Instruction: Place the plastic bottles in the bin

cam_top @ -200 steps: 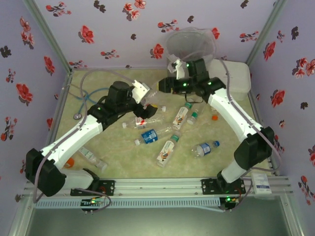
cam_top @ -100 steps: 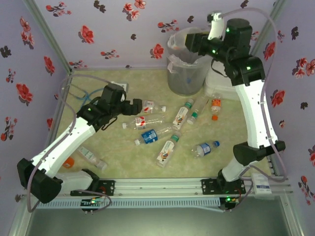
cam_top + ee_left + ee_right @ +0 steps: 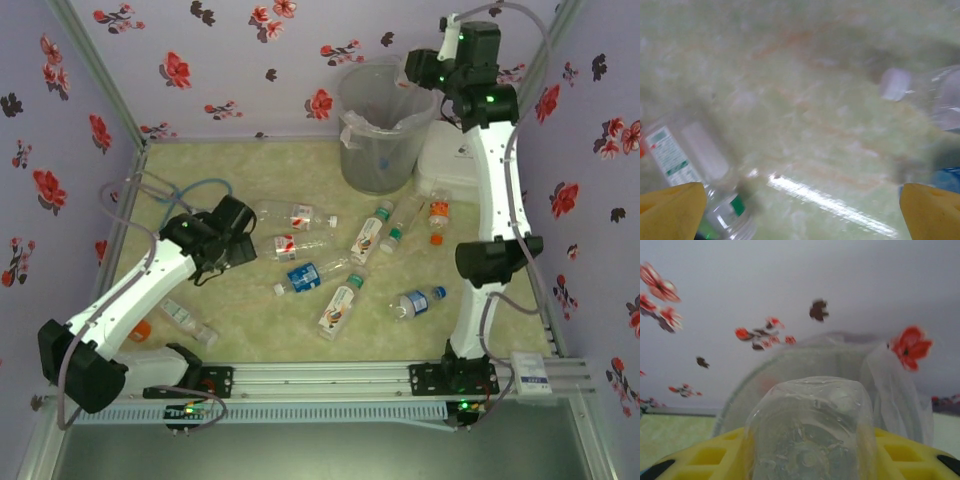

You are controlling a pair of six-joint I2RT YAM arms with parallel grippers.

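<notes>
Scattered bottles (image 3: 303,276) clutter the table (image 3: 260,338) centre; bin (image 3: 375,150) mouth stands open (white box (image 3: 455,165) just beside)

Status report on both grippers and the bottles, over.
Left gripper open, low over scattered bottles. Right gripper shut on clear bottle, high at bin rim. Nothing seen blocking the drop.

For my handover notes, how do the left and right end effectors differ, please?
The left end effector is open and empty; the right end effector grips a clear plastic bottle. Left sits low over the table; right is raised near the bin. Both have yellow fingers.
</notes>
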